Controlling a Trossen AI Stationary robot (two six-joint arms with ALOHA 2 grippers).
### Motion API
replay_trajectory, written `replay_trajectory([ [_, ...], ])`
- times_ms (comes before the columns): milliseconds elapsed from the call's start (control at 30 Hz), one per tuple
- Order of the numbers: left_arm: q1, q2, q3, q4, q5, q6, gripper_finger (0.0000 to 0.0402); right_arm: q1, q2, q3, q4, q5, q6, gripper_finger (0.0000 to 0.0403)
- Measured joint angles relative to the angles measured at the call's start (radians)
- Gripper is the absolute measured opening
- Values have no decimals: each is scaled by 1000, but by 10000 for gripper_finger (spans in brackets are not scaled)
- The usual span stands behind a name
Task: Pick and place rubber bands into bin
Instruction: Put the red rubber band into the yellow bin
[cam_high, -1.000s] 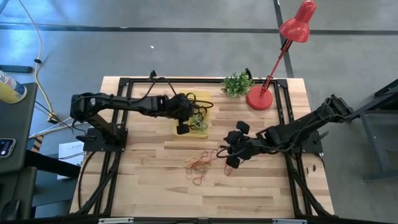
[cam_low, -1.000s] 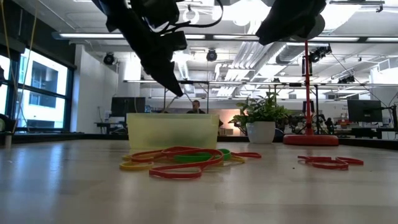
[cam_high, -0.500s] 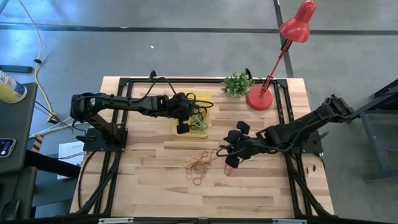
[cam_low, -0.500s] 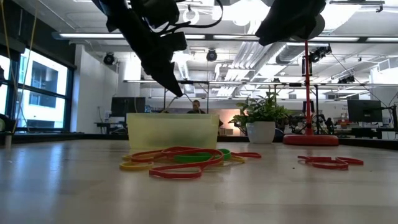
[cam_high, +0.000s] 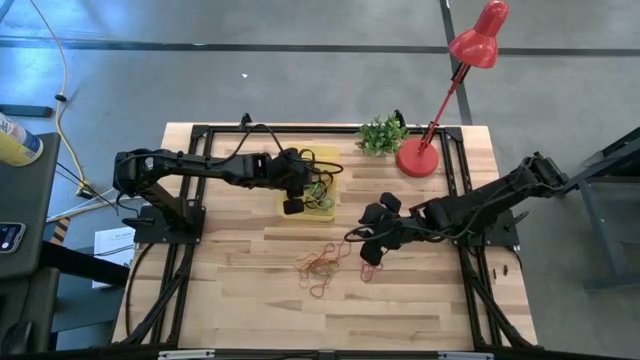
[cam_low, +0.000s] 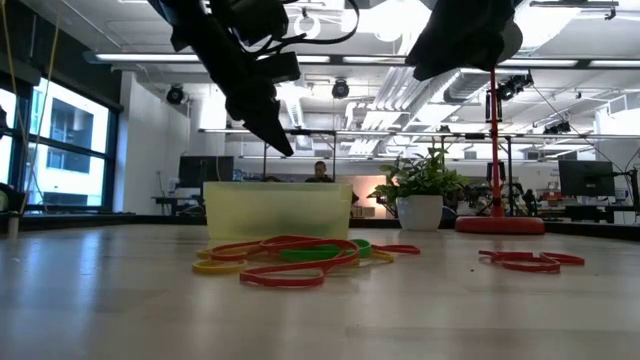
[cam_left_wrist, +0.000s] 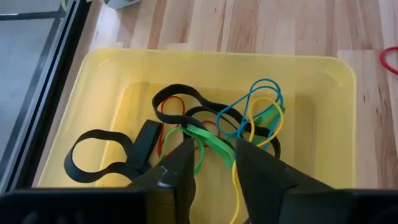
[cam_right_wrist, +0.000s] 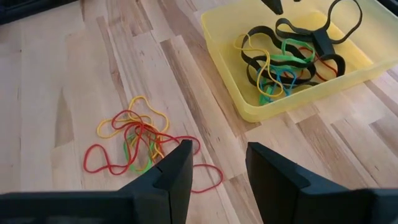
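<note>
I note the rubber bands in two groups. One group lies inside the yellow bin (cam_left_wrist: 323, 118): black, green, blue, yellow and red loops tangled on its floor, the widest a black band (cam_left_wrist: 99, 158) lying toward one end of the bin. The other group, the loose pile (cam_right_wrist: 140, 146) of red, orange, yellow and green bands, rests on the bare wooden table (cam_high: 420, 310), near the bin but apart from it, on the side toward the table's front edge. A single red band (cam_low: 530, 262) lies apart from that pile in the low view.

The left gripper (cam_left_wrist: 214, 165) hangs over the bin, its fingers spread with a gap between them and nothing held; I see no band caught on either finger. The right gripper (cam_right_wrist: 217, 168) hovers above the table beside the loose pile, fingers likewise parted and empty.

In my judgement the step in hand is the left gripper's opening over the bin, while the right arm waits. For a later pick from the loose pile I would bring the right gripper's parted fingers straight down over a strand at the pile's edge, so that one finger passes inside a loop, then close firmly before lifting. The bands are thin and interlinked; a lift may drag neighbours along or let the strand slip, so I would rise slowly and check the grasp. The left arm should clear the bin first, to avoid contact between arms.

Beyond the bin stand a small potted plant (cam_high: 381, 134) and a red desk lamp (cam_high: 418, 157).
</note>
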Motion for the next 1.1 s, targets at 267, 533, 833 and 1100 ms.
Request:
replay_trajectory([
  [267,0,-9,21,-2,65,7,166,0,7,0,-26,19,8,139],
  [533,-54,-52,99,-2,167,141,190,-21,50,0,-87,-38,174,139],
  [833,-166,-81,107,-1,169,333,182,-99,100,0,-96,-223,435,139],
  [1100,-227,-81,107,0,169,409,183,-145,107,0,-172,-231,561,139],
])
